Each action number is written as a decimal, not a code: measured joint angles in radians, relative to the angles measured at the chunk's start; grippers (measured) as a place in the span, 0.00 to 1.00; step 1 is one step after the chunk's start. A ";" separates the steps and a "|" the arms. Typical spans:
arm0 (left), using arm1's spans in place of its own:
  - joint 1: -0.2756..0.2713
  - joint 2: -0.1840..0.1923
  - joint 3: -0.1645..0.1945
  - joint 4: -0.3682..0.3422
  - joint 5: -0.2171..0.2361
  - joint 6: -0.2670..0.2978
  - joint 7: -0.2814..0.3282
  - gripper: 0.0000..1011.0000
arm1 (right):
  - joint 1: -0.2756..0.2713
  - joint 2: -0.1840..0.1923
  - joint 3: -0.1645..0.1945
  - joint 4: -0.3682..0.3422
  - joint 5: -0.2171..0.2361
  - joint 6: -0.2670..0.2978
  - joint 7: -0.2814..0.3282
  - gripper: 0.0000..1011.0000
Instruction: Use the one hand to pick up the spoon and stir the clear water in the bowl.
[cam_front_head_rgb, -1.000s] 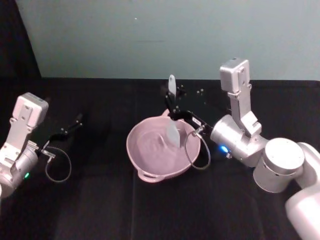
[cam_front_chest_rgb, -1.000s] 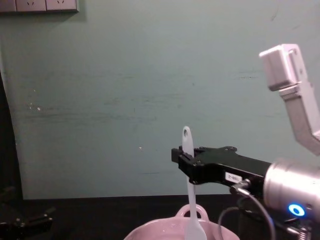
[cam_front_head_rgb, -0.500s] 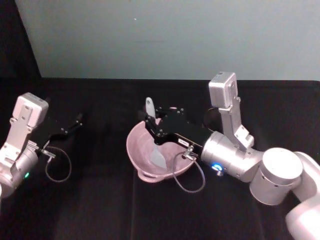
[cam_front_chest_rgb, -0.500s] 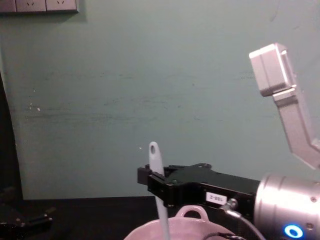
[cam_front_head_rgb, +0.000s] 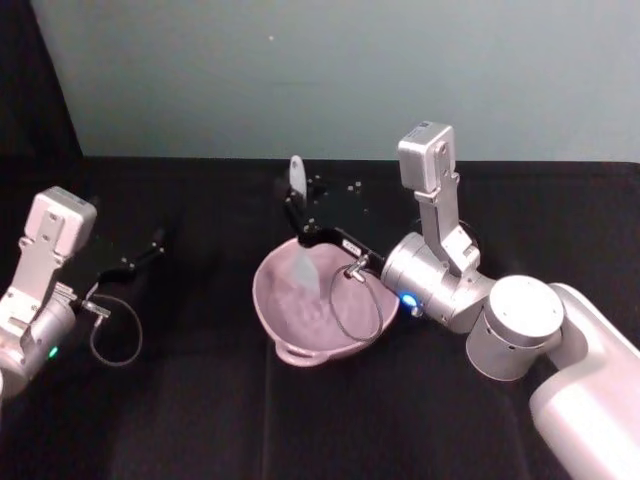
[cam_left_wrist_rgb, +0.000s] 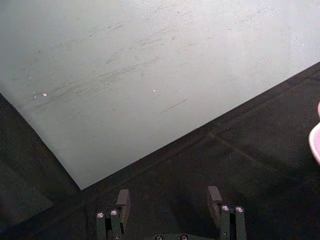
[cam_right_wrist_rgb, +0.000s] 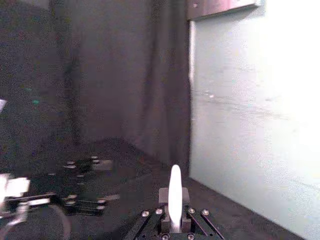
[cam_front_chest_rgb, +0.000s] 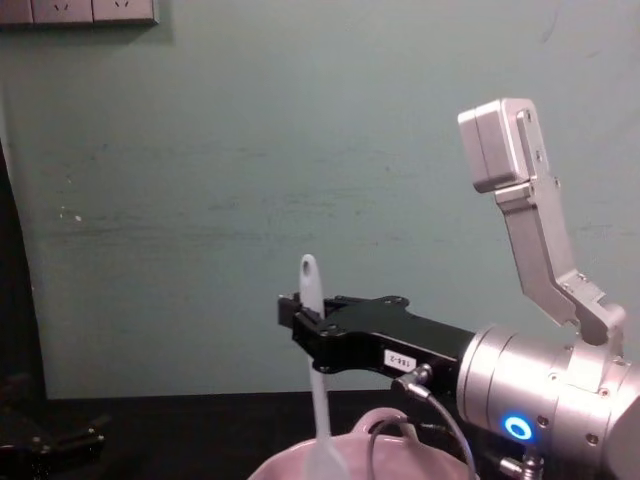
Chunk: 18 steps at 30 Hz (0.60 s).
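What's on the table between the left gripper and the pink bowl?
Nothing: in the head view, the stretch of black table between the left gripper and the bowl is bare. The right gripper holds the spoon in the bowl.

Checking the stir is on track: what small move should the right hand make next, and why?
Probably sweep the spoon in a small circle: the right hand grips it upright, head down inside the bowl, toward its far side. The left hand sits parked, open.

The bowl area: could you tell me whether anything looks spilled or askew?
Nothing stands out: the right pincer holds the spoon roughly upright, head in the bowl; no spill visible beside it. Left pincer rests open, far left.
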<state>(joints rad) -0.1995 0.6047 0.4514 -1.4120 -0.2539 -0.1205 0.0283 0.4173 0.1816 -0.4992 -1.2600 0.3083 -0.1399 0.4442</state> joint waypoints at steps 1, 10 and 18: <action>0.000 0.000 0.000 0.000 0.000 0.000 0.000 1.00 | 0.007 -0.005 0.005 0.015 -0.015 -0.013 -0.016 0.12; 0.000 0.000 0.000 0.000 0.000 0.000 0.000 1.00 | 0.010 0.004 0.045 0.031 -0.058 -0.033 -0.055 0.12; 0.000 0.000 0.000 0.000 0.000 0.000 0.000 1.00 | -0.054 0.061 0.084 -0.076 -0.044 0.017 -0.030 0.12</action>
<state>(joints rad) -0.1996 0.6047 0.4514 -1.4120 -0.2539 -0.1205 0.0283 0.3634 0.2427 -0.4153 -1.3360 0.2641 -0.1225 0.4142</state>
